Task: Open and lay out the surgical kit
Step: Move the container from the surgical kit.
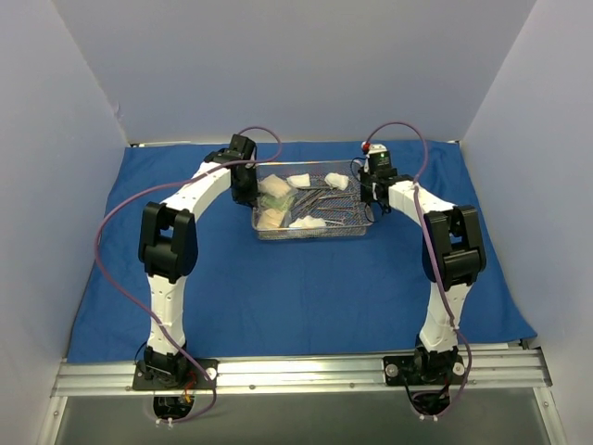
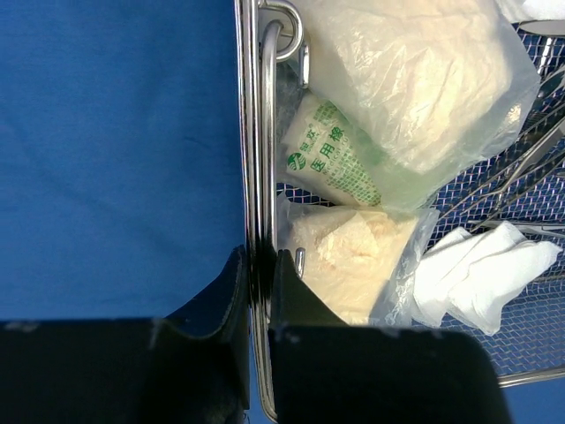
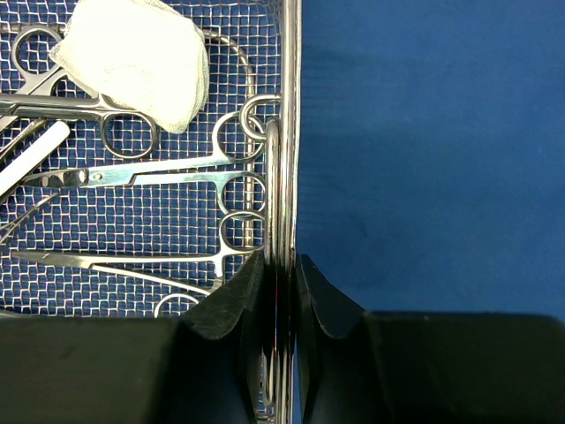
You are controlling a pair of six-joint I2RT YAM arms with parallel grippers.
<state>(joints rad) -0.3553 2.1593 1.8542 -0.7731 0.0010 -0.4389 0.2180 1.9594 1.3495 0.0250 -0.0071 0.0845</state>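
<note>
Sitting on the blue cloth [image 1: 278, 306], toward the far side, is a wire tray [image 1: 310, 237]. The cloth is spread out flat under it.

The left hand [image 1: 252, 192] is at the left end of the tray. From the left wrist, its two fingers [image 2: 225, 291] are pinched together on the thin steel wall of the tray, one finger outside and one inside. Just inside that end lie three clear bags [image 2: 415, 79] with soft white stuff in them. One bag has green writing on it. A white pad [image 2: 481, 274] lies next to them on the mesh.

The right hand [image 1: 372, 192] is at the right end of the tray. From the right wrist, its fingers [image 3: 234, 296] are squeezed on the wall and the wire handle there. Inside that end lie small shiny scissors [image 3: 159, 175], with their finger rings close to the wall. More steel tools with rings lie beside them. Another white pad [image 3: 132, 57] rests on top of one tool.
</note>
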